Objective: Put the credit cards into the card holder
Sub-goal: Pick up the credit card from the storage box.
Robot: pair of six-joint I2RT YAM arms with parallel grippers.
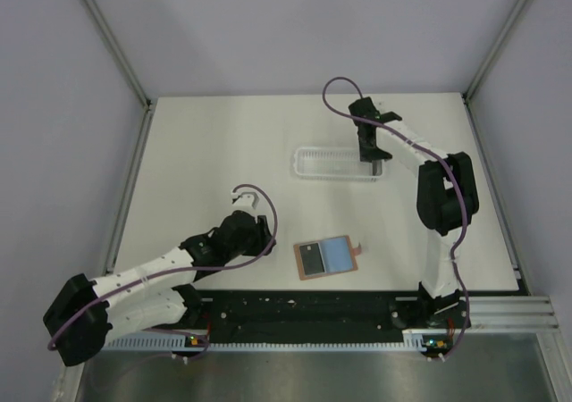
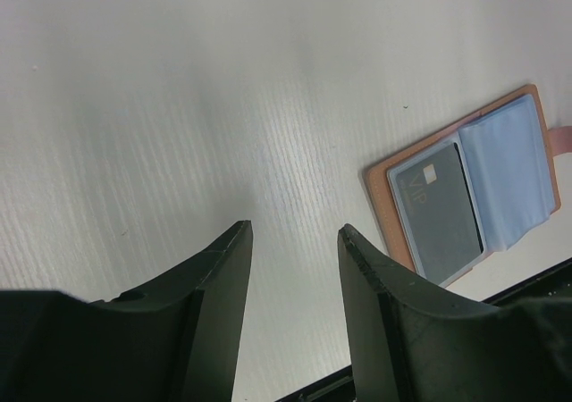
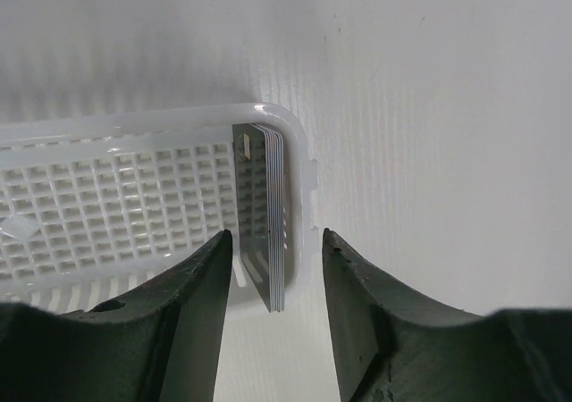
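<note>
The card holder (image 1: 326, 257) lies open on the table near the front edge, reddish-brown rim up. One dark credit card (image 2: 438, 210) with a small white mark sits in its left pocket, beside a pale blue panel (image 2: 509, 183). My left gripper (image 2: 295, 228) hovers to the holder's left, open, with only bare table between its fingers. More dark credit cards (image 3: 264, 214) stand on edge in the right end of the white tray (image 3: 116, 196). My right gripper (image 3: 277, 233) straddles them, open, with a gap on each side.
The white slatted tray (image 1: 331, 163) lies crosswise at mid-table, its right end under my right gripper (image 1: 374, 156). My left gripper (image 1: 264, 232) is low at the front left. Grey walls and metal rails border the table on three sides.
</note>
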